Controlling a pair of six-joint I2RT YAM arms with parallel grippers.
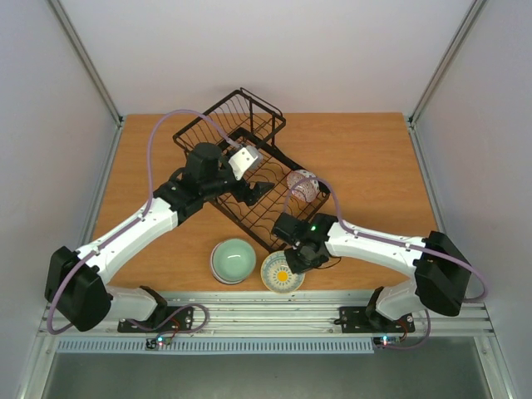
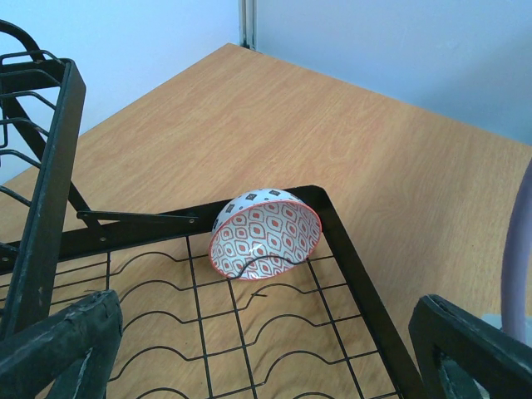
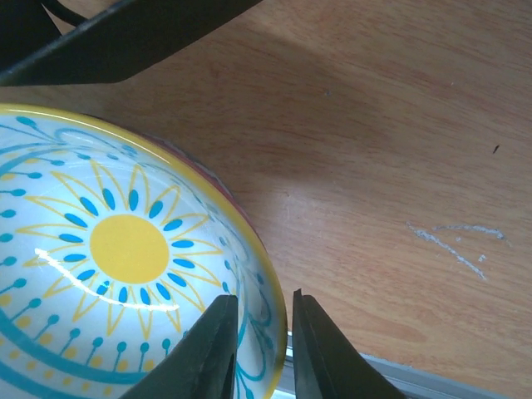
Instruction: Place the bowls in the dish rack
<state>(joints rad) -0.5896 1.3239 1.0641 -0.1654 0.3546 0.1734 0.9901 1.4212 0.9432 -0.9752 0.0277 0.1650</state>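
Wooden table (image 1: 366, 166), white walls (image 1: 249, 50). My right wrist view alone: right gripper (image 3: 289, 332) pinches rim of yellow-centre bowl (image 3: 125, 249), on table. Left wrist view: left gripper (image 2: 266, 349) gaping over dish rack (image 2: 345, 249), pink-red bowl (image 2: 266, 237) on edge in corner.

wooden table (image 1: 366, 158), white walls (image 1: 291, 50)

Patterned bowl (image 1: 302, 184) in dish rack (image 1: 218, 125), mint bowl (image 1: 233, 259) on table (image 1: 374, 158), right end effector (image 1: 294, 263) at yellow-centred bowl (image 1: 279, 275)
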